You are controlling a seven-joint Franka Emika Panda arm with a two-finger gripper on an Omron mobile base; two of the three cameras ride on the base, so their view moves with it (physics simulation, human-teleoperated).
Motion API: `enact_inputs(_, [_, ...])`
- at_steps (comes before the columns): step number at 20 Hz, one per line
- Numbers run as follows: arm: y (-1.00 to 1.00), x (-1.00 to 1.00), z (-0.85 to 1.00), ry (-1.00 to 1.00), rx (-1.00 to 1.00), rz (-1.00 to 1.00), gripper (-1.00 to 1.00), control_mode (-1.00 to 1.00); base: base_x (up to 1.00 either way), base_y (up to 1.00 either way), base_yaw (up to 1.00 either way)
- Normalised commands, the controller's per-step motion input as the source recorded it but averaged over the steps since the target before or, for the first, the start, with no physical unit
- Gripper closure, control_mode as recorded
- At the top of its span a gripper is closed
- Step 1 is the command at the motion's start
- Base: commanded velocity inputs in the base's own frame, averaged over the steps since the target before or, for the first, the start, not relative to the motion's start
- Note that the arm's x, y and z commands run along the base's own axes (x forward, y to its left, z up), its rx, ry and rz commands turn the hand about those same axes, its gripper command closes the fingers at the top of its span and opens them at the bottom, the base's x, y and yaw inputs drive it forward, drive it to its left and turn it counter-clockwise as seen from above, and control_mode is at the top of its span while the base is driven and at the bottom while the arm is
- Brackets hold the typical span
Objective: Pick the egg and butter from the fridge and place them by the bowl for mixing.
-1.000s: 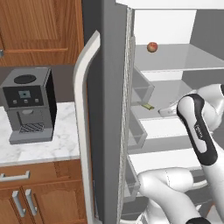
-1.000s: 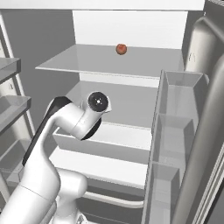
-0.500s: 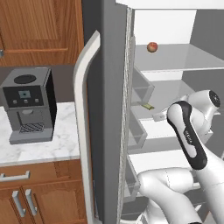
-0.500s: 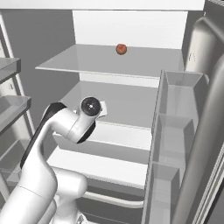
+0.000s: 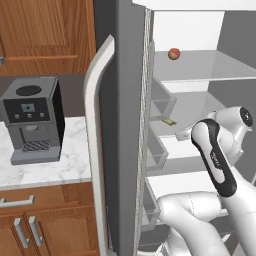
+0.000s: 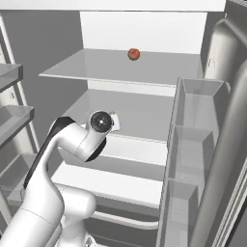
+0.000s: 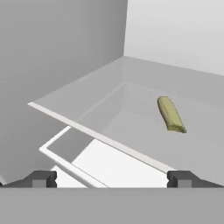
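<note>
Yellow-olive butter (image 7: 171, 114) stick, one, on grey fridge (image 6: 144, 103) shelf, one red-orange fruit (image 6: 133, 54) above, hand (image 7: 112, 178) released, empty.

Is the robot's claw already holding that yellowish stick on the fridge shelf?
No, the butter lies alone on the shelf, ahead of the open gripper.

White arm (image 5: 200, 220) — dark glossy joints

A rendered home kitchen. An open grey fridge (image 5: 125, 125) with a white inside and glassy shelves stands beside a marble counter (image 5: 45, 172) holding a grey coffee machine (image 5: 32, 120), with wooden cabinets (image 5: 50, 35) above and below.
</note>
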Motion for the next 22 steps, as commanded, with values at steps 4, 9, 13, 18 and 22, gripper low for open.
enact_inputs(4, [-0.07, 0.01, 0.0, -0.02, 0.0, 0.0, -1.0, -1.0, 0.0, 0.0, 0.0])
enact_inputs(9, [0.01, 0.15, 0.0, -0.04, 0.0, 0.0, -1.0, -1.0, 0.0, 0.0, 0.0])
enact_inputs(13, [0.0, 0.26, 0.0, -0.02, 0.0, 0.0, -1.0, -1.0, 0.0, 0.0, 0.0])
enact_inputs(18, [-0.03, 0.51, 0.0, 0.0, 0.0, 0.0, -1.0, -1.0, 0.0, 0.0, 0.0])
enact_inputs(22, [-0.12, 0.39, 0.0, -0.01, 0.0, 0.01, -1.0, -1.0, 0.0, 0.0, 0.0])
